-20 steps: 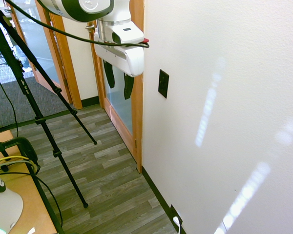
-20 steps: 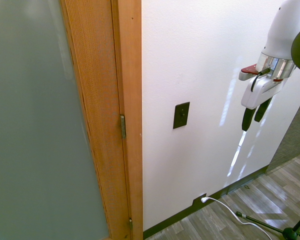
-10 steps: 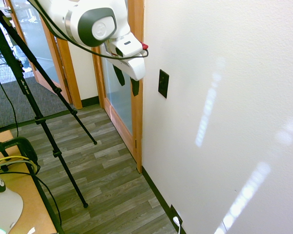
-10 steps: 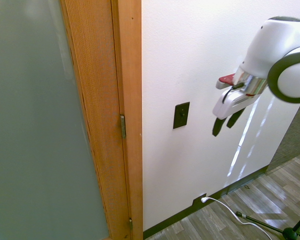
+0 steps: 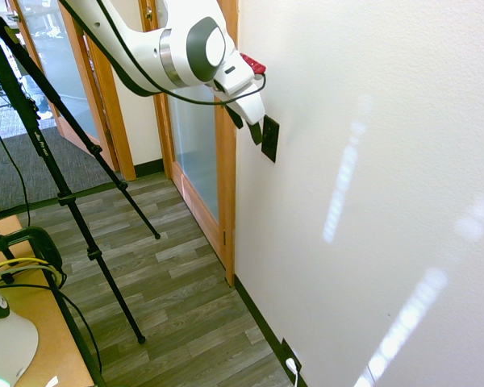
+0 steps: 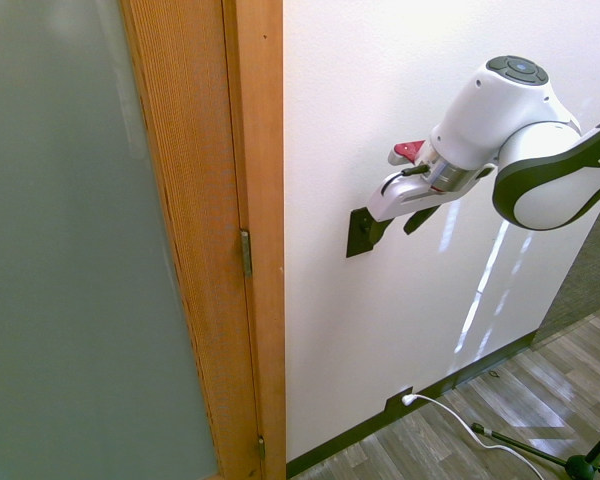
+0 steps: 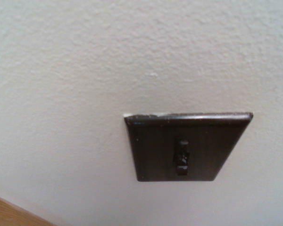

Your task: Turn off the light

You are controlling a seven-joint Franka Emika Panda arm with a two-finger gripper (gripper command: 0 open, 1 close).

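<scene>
The wall (image 5: 371,121) is a broad white plane with plenty of free room on the side away from the door frame (image 6: 255,200), so I judge that any swing or retreat is best made there rather than toward the wood. The frame stands close beside the switch (image 5: 270,139), a hard edge I would not want my wrist to clip. Below, the floor (image 5: 177,298) is well apart from me, and the outlet (image 6: 398,402) with its white plug sits down at the baseboard, far from my work. My claw (image 6: 393,224) stands open, holding nothing, angled down at the wall with one fingertip at the plate's left edge in the first outside view and across its right edge in the second; whether it touches I cannot tell. The switch is a small black plate on the wall just beside the frame, and in the wrist view its toggle (image 7: 181,157) shows as a tiny stub at the plate's middle. To do this well, I think I should bring one fingertip just above that stub and press down along the wall, gently, keeping the other finger off the plate.
</scene>
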